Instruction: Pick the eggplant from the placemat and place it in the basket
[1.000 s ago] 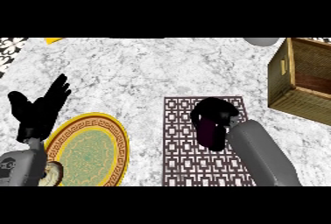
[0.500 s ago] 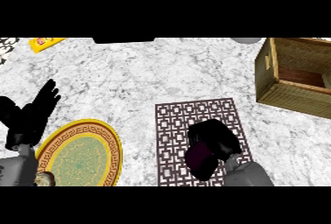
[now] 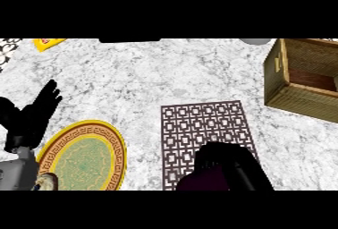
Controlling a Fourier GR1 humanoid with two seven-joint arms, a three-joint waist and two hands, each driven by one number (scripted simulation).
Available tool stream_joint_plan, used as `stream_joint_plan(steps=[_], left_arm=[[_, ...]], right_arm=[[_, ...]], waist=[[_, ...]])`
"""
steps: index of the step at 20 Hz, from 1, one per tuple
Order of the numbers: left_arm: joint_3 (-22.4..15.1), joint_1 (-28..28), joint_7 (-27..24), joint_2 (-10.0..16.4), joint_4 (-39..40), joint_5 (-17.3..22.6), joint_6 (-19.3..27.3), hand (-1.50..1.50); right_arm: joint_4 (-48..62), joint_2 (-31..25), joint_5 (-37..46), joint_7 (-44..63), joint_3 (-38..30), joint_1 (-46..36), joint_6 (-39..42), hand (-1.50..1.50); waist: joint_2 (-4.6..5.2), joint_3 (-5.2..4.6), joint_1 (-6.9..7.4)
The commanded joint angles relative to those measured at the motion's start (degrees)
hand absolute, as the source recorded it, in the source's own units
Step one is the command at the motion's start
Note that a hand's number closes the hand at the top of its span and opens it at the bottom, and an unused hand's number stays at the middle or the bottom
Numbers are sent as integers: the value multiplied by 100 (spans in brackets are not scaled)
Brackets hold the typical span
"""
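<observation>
Right hand (image 3: 228,162) – nearer now – around eggplant (image 3: 198,181)

The counter (image 3: 165,76) is white-grey marble, pretty busy veining. Down near the lower-left corner sits a round plate (image 3: 82,156) with a gold key-pattern rim and a green centre. A small pale thing (image 3: 46,181) touches its lower-left rim, can't tell what it is. Along the far edge there's a yellow item (image 3: 48,43) at the left, a dark shape (image 3: 128,40) in the middle, and a grey rounded object (image 3: 256,40) toward the right, all cut off.
</observation>
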Motion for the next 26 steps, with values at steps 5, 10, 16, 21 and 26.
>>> stream_joint_plan(steps=[5,10,16,21,26], left_arm=[[-96,19,-11,-68,-37,6,-95,0],[-59,-258,143,12,-9,47,-127,0],[-88,-187,-69,-1,69,-23,-182,0],[-1,-412,-235,-23,483,-94,-99,0],[-188,-274,101,-153,-25,-127,-25,0]], right_arm=[[-2746,15,840,2509,668,-164,204,150],[-2340,15,847,3544,-121,-1835,518,150],[-1919,15,402,4477,-1262,-3681,1100,150],[-1011,-334,-181,4050,-2950,-4852,1378,150],[-311,-1170,-128,4006,-3612,-5419,1829,150]], waist=[[56,-10,167],[70,-13,213],[78,-7,245],[113,-1,217],[79,2,223]])
